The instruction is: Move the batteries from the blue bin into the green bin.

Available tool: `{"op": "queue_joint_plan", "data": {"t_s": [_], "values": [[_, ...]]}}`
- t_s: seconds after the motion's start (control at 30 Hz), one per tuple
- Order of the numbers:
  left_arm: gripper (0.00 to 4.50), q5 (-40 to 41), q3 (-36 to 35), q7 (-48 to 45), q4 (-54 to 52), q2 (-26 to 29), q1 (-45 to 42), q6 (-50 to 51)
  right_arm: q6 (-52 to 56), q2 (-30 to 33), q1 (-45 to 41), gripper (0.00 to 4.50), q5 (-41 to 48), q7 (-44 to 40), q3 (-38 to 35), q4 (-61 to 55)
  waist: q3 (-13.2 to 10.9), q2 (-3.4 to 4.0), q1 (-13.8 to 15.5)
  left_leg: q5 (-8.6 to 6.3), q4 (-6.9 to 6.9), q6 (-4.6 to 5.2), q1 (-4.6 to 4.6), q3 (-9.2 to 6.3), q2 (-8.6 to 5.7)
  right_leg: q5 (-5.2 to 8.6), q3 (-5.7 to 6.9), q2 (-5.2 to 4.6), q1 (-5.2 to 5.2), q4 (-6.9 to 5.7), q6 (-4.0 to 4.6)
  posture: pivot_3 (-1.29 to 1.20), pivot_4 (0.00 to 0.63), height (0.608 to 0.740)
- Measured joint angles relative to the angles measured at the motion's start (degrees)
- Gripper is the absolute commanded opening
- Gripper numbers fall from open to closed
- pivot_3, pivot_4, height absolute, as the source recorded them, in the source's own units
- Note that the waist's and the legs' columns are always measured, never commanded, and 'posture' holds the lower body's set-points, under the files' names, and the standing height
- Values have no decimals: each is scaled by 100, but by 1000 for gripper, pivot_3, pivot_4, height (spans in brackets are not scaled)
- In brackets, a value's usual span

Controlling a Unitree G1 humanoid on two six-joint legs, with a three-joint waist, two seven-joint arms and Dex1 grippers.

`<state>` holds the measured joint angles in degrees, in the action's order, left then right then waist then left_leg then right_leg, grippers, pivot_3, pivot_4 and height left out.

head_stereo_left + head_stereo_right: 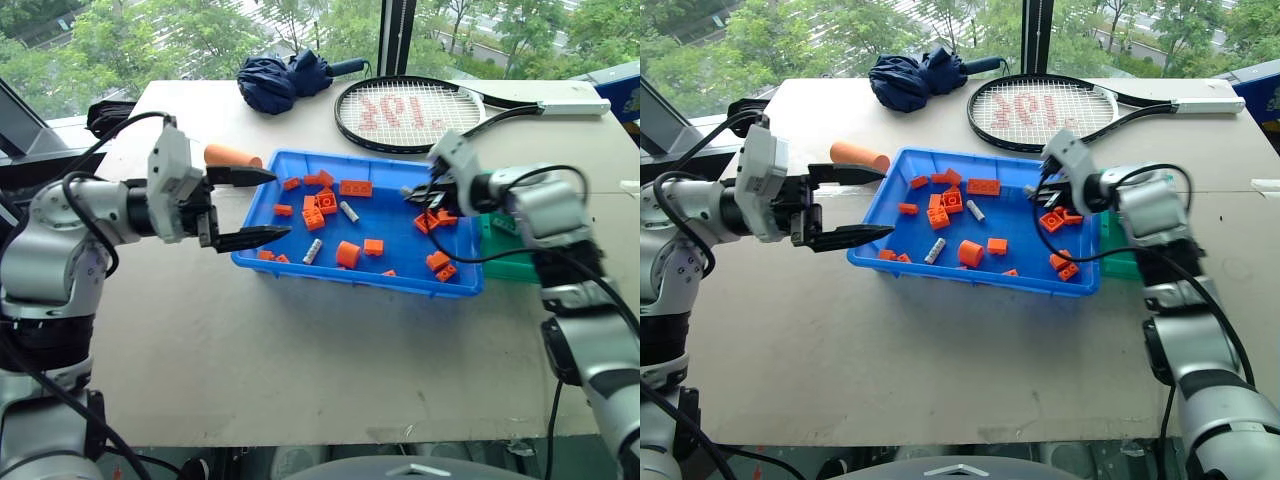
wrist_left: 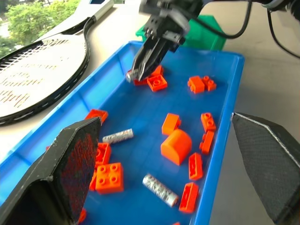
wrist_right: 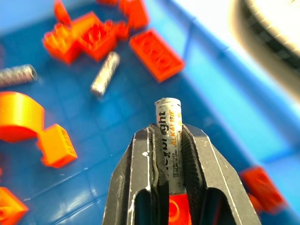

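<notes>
The left gripper, nearest the camera, hovered with its fingers spread wide at the left wall of the blue bin, holding nothing. The right gripper was clamped on a battery held above the bin's right part, with much of the cell protruding past the fingertips. Two batteries lay among orange bricks on the bin floor. The green bin sat just beyond the blue bin's right wall. Risk: the smooth, round cell could probably pivot or slip from the pads during transfer and drop short of the green bin.
</notes>
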<state>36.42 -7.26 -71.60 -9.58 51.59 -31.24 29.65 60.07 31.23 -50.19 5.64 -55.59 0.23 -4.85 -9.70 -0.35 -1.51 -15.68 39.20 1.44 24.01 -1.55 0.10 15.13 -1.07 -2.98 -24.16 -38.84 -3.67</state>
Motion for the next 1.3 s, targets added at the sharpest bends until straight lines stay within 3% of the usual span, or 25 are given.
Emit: {"op": "queue_joint_plan", "data": {"t_s": [0.13,0.33,0.53,0.67,0.77,0.87,0.97,1.3], "values": [[4500,245,218,130,-238,-235,-449,416,1234,713,720,9,249,398,-805,-1499,0,-1,65,-3,2,6,-13,2,-1,0,-2,2,11,-1,1,0,150,740],[4500,348,548,138,-355,-406,-802,611,1836,1181,1621,9,415,936,-1539,-2029,1,-1,47,-3,3,7,-29,14,-1,1,-18,9,19,-4,1,0,150,740],[4500,82,689,0,-187,-418,-942,421,1380,1164,2089,2624,528,1297,-1516,-1778,1,-1,56,-2,4,7,-27,16,0,1,-20,11,18,-1,1,0,150,740],[4500,-168,751,-92,-27,-205,-922,309,1071,1069,1834,4356,605,1579,-1458,-1554,0,0,33,-2,3,7,-28,17,2,1,-22,14,16,-1,1,0,150,740],[4500,-297,651,-128,30,55,-729,215,947,779,1272,4356,736,1714,-1199,-1440,0,0,-25,-2,1,6,-30,15,6,1,-22,18,16,-1,2,0,150,740],[4500,-487,436,-110,241,310,-338,88,906,-25,708,4356,909,1894,-674,-1353,0,1,-119,-2,-3,6,-32,13,11,2,-22,27,13,-4,4,0,150,740],[4500,-727,58,-60,469,658,355,-128,387,-1102,369,4356,873,2173,341,-505,0,0,-127,8,-8,-11,-25,14,14,4,-21,24,4,-2,7,0,150,740],[4500,-815,-888,205,310,901,1498,-244,-973,-2277,-246,4356,382,2463,1318,1767,-2,-9,-55,13,-5,-21,-16,6,1,3,-2,2,2,-3,5,0,150,740]]}}
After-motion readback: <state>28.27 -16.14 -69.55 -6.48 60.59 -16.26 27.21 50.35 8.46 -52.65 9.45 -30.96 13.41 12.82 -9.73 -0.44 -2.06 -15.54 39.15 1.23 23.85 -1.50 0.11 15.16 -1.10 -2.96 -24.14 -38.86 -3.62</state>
